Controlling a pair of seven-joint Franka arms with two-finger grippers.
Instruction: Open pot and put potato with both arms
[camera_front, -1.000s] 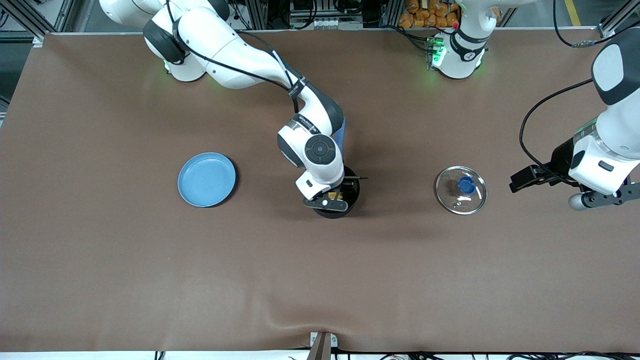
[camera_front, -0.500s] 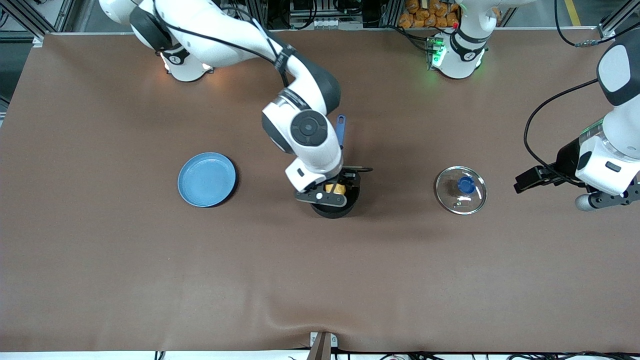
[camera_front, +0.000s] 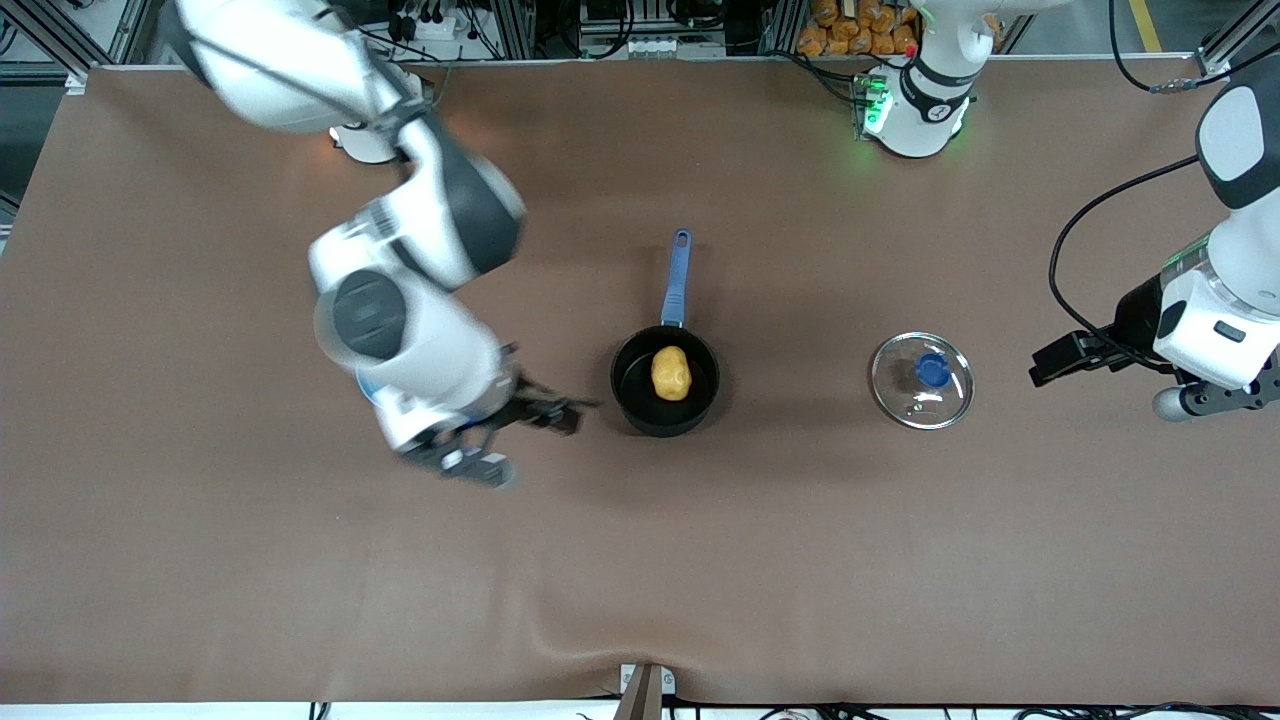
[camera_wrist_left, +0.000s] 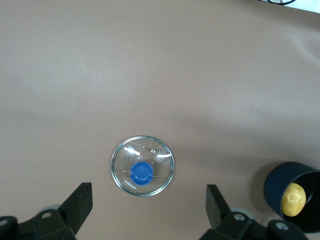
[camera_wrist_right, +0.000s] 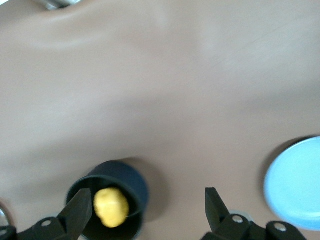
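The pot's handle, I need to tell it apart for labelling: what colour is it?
Blue; the pot handle shows best in the front view.

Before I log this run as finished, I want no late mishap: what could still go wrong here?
The right end effector, open and empty, hangs high beside the pot and partly over the plate; a careless descent might clip either. The pot's handle sticks out toward the arms' bases, so a returning arm could nudge it and spill the potato. The left end effector waits beside the lid.
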